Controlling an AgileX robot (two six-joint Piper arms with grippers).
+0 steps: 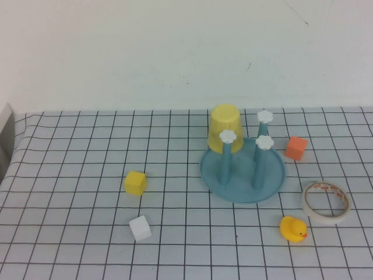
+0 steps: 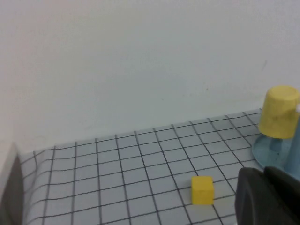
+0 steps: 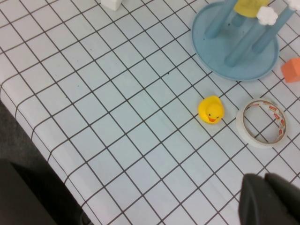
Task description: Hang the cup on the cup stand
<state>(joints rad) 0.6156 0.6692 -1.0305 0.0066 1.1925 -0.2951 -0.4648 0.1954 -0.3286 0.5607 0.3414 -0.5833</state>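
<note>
The yellow cup (image 1: 225, 128) hangs upside down over the back-left peg of the blue cup stand (image 1: 242, 182), whose other white-capped pegs stand bare. Neither arm shows in the high view. In the left wrist view my left gripper (image 2: 264, 174) is shut and empty, hovering over the table on the near side of the cup (image 2: 279, 112) and the stand (image 2: 271, 149). My right gripper (image 3: 265, 178) is also shut and empty, held above the cloth near the table's front right, apart from the stand (image 3: 220, 63) and the cup (image 3: 251, 6).
A small yellow cube (image 1: 135, 182) and a white cube (image 1: 140, 228) lie left of the stand. An orange cube (image 1: 296, 147) sits to its right, with a white tape roll (image 1: 326, 202) and a yellow rubber duck (image 1: 293, 228) in front of that. The table edge (image 3: 28, 117) drops off nearby.
</note>
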